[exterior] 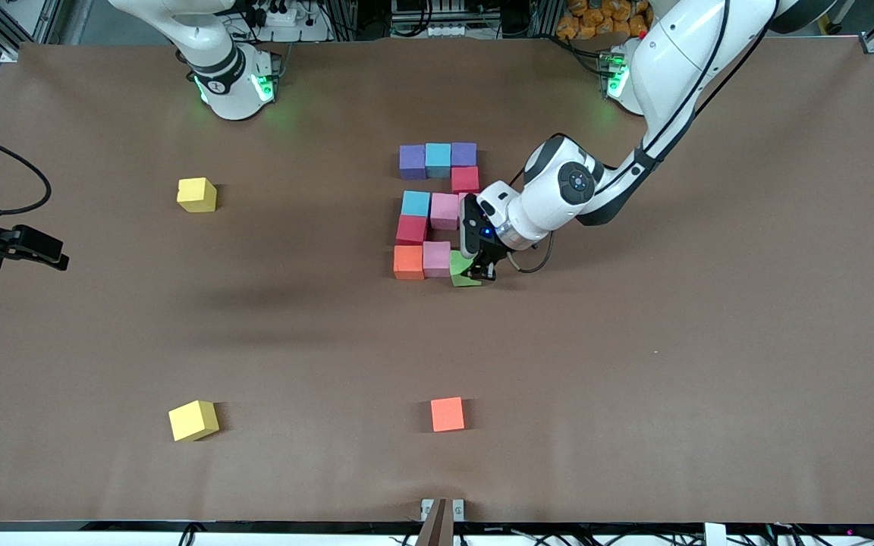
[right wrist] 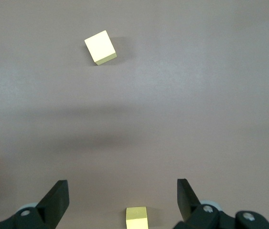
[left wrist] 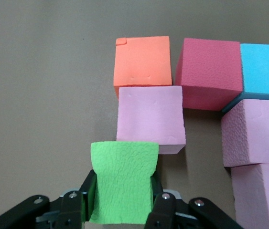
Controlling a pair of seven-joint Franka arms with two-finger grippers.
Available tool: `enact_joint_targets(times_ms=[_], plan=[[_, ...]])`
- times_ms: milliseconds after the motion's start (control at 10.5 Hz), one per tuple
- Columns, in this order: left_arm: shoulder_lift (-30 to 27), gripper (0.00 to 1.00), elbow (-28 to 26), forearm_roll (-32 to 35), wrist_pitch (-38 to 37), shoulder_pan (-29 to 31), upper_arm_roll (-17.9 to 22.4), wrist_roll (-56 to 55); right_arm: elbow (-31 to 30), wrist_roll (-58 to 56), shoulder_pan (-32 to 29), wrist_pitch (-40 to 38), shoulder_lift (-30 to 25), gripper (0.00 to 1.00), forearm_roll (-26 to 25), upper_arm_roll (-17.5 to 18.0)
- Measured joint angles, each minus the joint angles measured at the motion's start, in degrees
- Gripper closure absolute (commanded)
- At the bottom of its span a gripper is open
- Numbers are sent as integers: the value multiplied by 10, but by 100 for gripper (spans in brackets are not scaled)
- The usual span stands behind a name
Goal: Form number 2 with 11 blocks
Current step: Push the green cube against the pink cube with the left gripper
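Note:
My left gripper is shut on the green block. It holds the block against the pink block, which sits beside the orange block in the row nearest the front camera. Farther from the camera lie a red block, a light blue, pink, pink row, another red block, and a purple, light blue, purple row. The left hand hides part of the middle row. My right gripper waits open and empty at the right arm's end.
A loose orange-red cube lies near the table's front edge. Two yellow cubes sit toward the right arm's end, and both yellow cubes show in the right wrist view.

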Motion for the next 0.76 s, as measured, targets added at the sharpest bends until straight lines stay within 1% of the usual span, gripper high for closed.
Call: enact_joint_targets(times_ms=[380,760], plan=[[1,94,-12,-1,-1,31,-25,9,0,0,0,0,0,0,0,0],[3,94,-14,-1,-1,33,-29,12,-1,0,0,0,0,0,0,0]])
